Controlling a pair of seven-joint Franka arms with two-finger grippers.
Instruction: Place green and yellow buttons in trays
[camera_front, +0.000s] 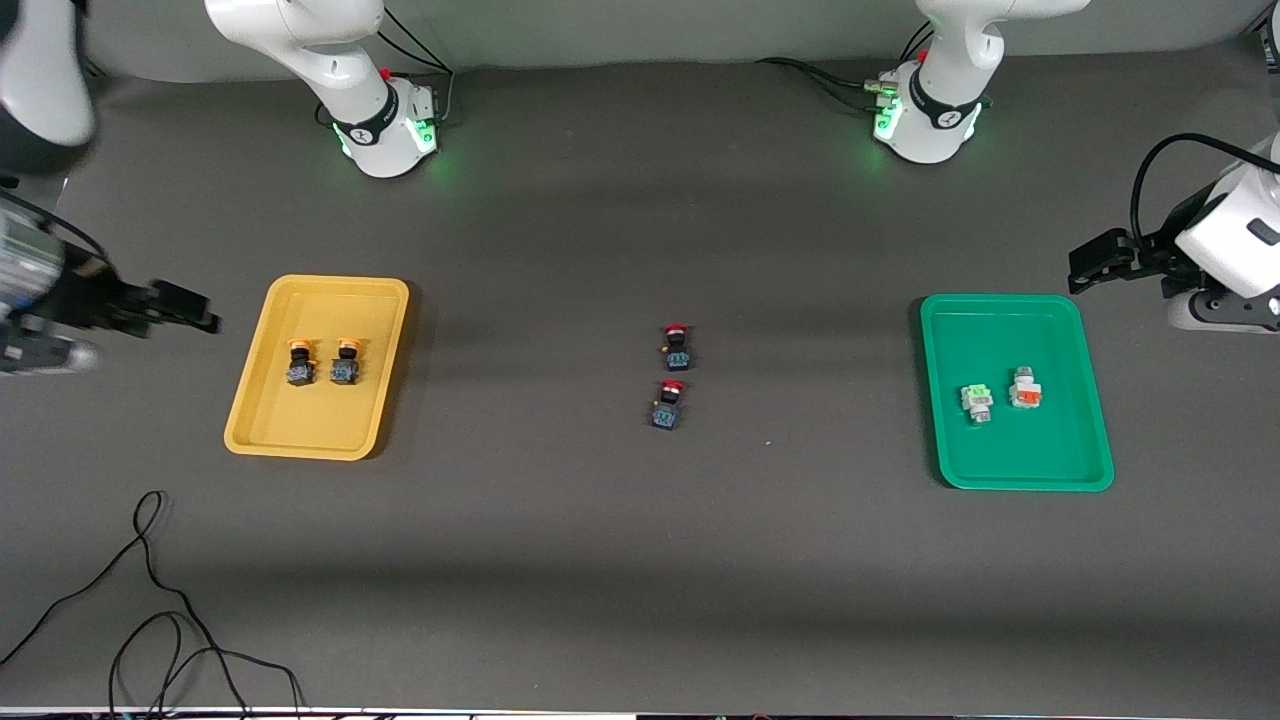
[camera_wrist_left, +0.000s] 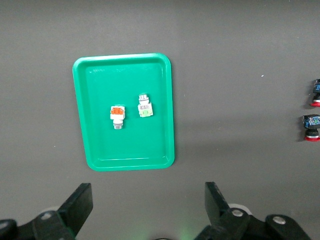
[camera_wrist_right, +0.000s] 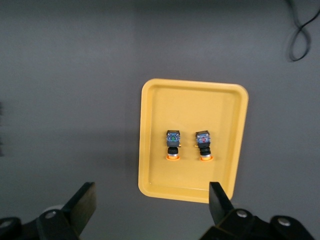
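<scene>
The yellow tray (camera_front: 250, 420) lies toward the right arm's end of the table. Two yellow-capped buttons (camera_front: 299, 363) (camera_front: 346, 362) lie side by side in it, also seen in the right wrist view (camera_wrist_right: 173, 145) (camera_wrist_right: 203, 145). The green tray (camera_front: 1060, 450) lies toward the left arm's end. It holds a green-marked whitish block (camera_front: 977, 401) and an orange-marked one (camera_front: 1024, 389). My right gripper (camera_front: 205, 312) hangs open and empty over bare table beside the yellow tray (camera_wrist_right: 190, 105). My left gripper (camera_front: 1075, 265) hangs open and empty over the table beside the green tray (camera_wrist_left: 150, 140).
Two red-capped buttons (camera_front: 676, 346) (camera_front: 668, 404) lie mid-table between the trays, one nearer the front camera than the other. A loose black cable (camera_front: 150, 600) curls on the table near the front edge at the right arm's end.
</scene>
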